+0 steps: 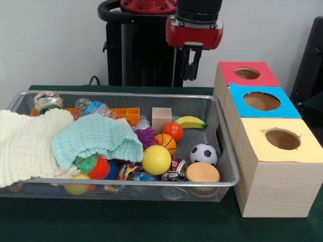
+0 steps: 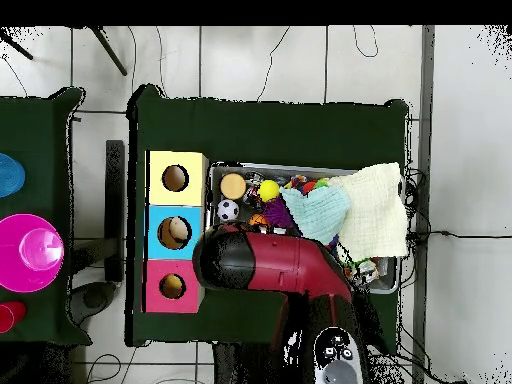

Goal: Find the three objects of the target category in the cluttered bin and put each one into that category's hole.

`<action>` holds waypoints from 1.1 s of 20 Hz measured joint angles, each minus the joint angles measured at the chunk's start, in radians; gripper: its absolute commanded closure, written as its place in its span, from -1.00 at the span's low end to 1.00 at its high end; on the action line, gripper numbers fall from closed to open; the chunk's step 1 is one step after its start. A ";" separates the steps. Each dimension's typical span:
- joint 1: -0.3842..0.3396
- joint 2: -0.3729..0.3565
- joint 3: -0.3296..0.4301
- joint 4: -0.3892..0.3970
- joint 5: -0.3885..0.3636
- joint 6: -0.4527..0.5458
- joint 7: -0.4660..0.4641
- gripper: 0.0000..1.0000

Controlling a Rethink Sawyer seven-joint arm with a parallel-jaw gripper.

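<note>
The gripper [image 1: 192,63] hangs above the far rim of the bin [image 1: 126,94], just left of the red box; its dark fingers hang close together with nothing between them, but whether they are fully closed cannot be told. In the overhead view the arm [image 2: 270,265] lies across the bin's far side and hides the gripper. The bin takes up about a third of the table [image 1: 151,227]. A cream cloth [image 1: 25,143] drapes over its left end and spills past the rim, and a mint cloth [image 1: 96,138] lies beside it over the middle, covering part of the toys. Under the mint cloth's edge sit a green spiky ball [image 1: 87,164] and an orange spiky ball [image 1: 99,168]. To the right lie a yellow ball [image 1: 156,160], a small basketball [image 1: 165,142], an orange ball [image 1: 172,131], a soccer ball [image 1: 204,154], a banana [image 1: 190,122], a wooden cube [image 1: 161,118] and a tan round disc [image 1: 202,173]. An orange block [image 1: 126,115] lies along the far wall. Three boxes stand in a row touching the bin's right side: the hole [image 1: 247,73] in the red face is farthest, then the blue hole [image 1: 261,101], then the yellow hole [image 1: 282,139] nearest the camera.
</note>
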 measured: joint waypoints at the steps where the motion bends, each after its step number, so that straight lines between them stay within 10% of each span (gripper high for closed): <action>1: -0.007 0.002 0.005 -0.002 -0.005 0.000 0.000 1.00; 22: -0.178 0.064 0.143 -0.094 -0.124 0.045 0.000 1.00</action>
